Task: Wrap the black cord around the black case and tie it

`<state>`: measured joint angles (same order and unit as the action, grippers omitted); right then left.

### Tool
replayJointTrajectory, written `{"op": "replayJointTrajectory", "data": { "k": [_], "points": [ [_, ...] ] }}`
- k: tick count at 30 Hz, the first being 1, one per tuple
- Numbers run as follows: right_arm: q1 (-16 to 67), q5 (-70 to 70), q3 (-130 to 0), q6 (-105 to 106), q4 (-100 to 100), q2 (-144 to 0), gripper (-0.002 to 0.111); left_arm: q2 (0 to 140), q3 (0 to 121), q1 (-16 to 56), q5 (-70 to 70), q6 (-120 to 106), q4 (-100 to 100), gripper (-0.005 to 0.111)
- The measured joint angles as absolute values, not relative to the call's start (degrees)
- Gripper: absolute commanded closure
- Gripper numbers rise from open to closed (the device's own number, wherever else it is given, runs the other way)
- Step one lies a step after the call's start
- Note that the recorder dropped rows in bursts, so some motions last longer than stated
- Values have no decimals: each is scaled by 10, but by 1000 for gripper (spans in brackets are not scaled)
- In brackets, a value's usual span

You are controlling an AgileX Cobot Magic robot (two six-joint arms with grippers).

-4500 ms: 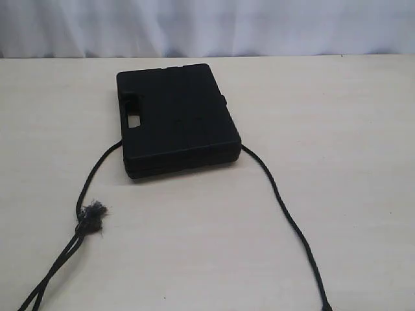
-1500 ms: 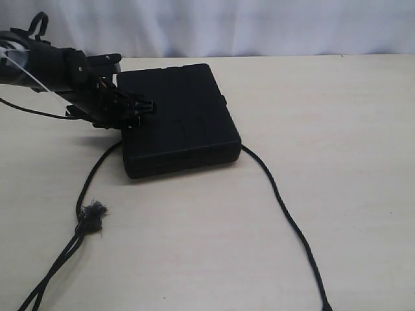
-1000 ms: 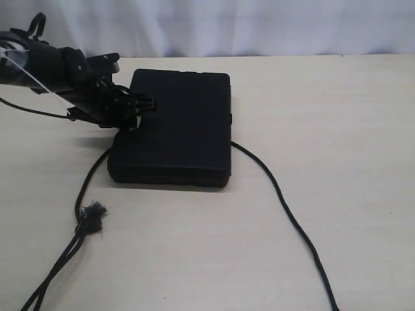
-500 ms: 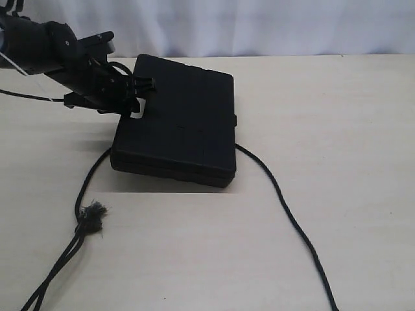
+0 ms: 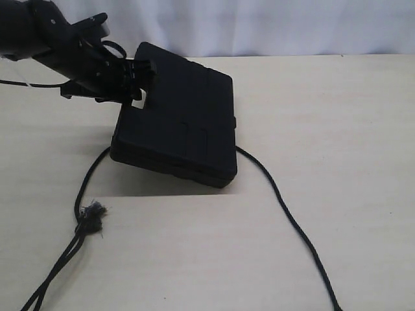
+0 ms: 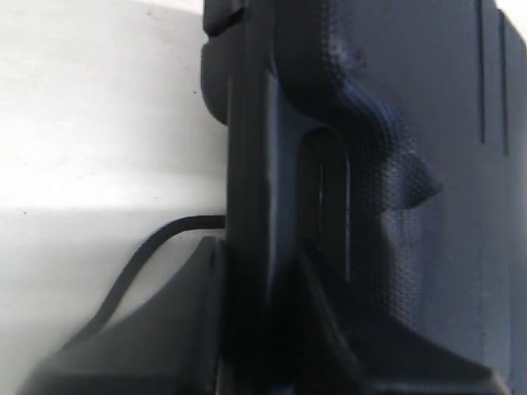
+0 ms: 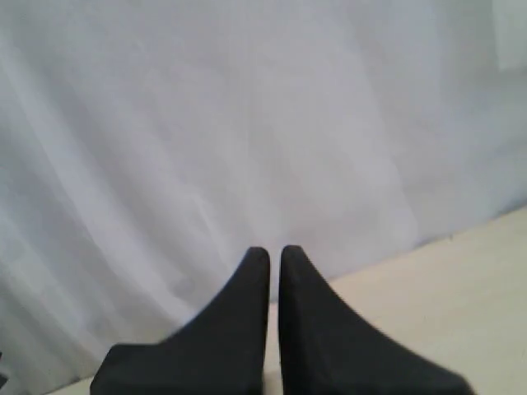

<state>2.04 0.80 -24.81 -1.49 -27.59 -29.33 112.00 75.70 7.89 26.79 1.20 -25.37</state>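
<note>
Where the pale surface [image 5: 363, 116] meets a white curtain [image 5: 272, 26] at the back, the black case [image 5: 185, 123] sits left of the middle, tilted: its handle side is raised clear of the surface with a shadow beneath it, while the opposite side is down near the surface. The left gripper [image 5: 144, 81] reaches in from the left, and its jaws are clamped on the case's edge by the handle slot; in the left wrist view that edge [image 6: 255, 164] fills the space between the two fingers [image 6: 177, 329]. The black cord [image 5: 285, 214] passes under the case and comes out on both sides, one length curving right and forward to the picture's lower edge, the other bending left to a frayed knot [image 5: 92, 217], beyond which two strands run off the lower left corner. The right gripper [image 7: 274, 251] faces the curtain, its jaws nearly together with only a thin slit between them and nothing held.
</note>
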Motion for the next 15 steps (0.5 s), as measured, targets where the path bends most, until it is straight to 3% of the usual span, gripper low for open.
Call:
{"op": "replayJointTrajectory", "data": {
  "k": [8, 11, 15],
  "points": [
    [47, 188, -378, 105, -410, -531, 104, 1109, 757, 79, 274, 12, -283, 107],
    [148, 272, -444, 313, -465, -627, 104, 1105, 757, 79, 276, 12, -300, 107],
    [306, 221, -459, 385, -342, -675, 104, 1104, 757, 79, 277, 12, -304, 107]
  ]
}}
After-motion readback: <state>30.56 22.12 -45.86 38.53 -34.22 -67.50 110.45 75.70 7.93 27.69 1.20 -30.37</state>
